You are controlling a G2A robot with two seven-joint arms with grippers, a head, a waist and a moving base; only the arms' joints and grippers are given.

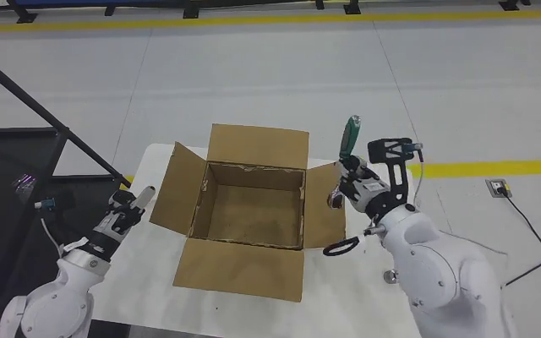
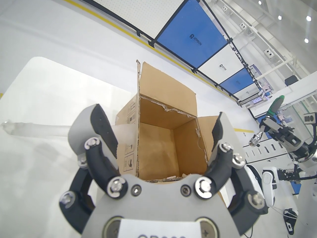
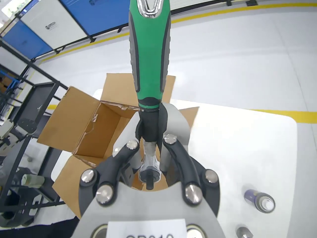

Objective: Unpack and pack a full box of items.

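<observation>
Corrugated cardboard box (image 1: 256,145), green rubber-grip ratchet (image 3: 149,50)

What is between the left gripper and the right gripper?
An open cardboard box, between left gripper and right gripper holding a green-handled tool; top view.

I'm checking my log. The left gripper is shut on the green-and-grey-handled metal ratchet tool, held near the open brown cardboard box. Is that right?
Not quite: the side is wrong. The right gripper is shut on the green-and-grey-handled metal ratchet tool, held near the open brown cardboard box, as the right wrist view shows. The left gripper is open and empty.
</observation>
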